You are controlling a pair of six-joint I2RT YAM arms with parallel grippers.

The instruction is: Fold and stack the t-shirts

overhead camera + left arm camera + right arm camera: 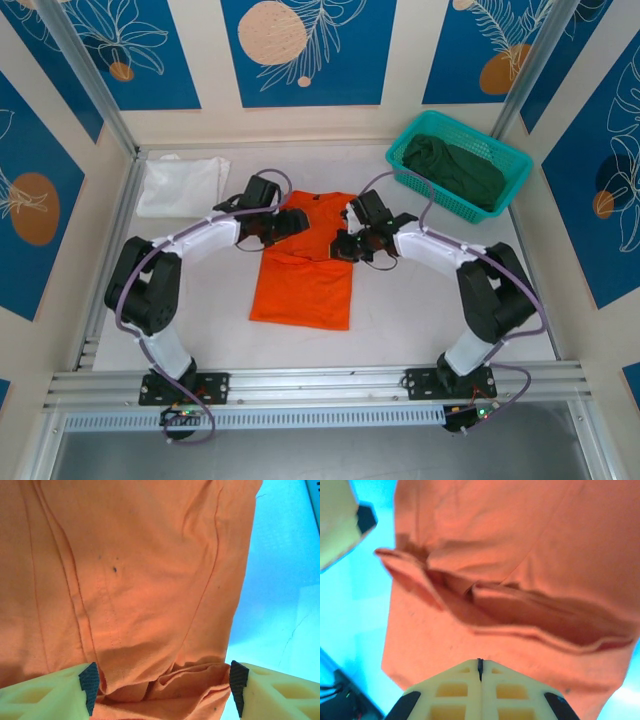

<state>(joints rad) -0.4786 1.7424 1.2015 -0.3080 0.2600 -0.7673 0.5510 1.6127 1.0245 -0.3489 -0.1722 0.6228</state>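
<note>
I see the bright orange short-sleeved cloth t-shirt point(303, 275) lying spread in the middle of the white counter point(420, 310), with a creased ridge of folded cloth across its upper part. My left hand point(162, 687) hangs over the shirt's upper left, released: its pale yellow fingers point(50, 695) stand wide apart with a loose bunch of orange cloth between them. My right hand point(480, 664) sits at the shirt's upper right edge, clenched, fingertips pressed together; whether cloth is nipped between them I cannot tell. A white cloth t-shirt point(183, 185) lies at the far left corner. A dark green t-shirt point(460, 170) is heaped inside a teal plastic mesh basket point(440, 195) at the far right.
</note>
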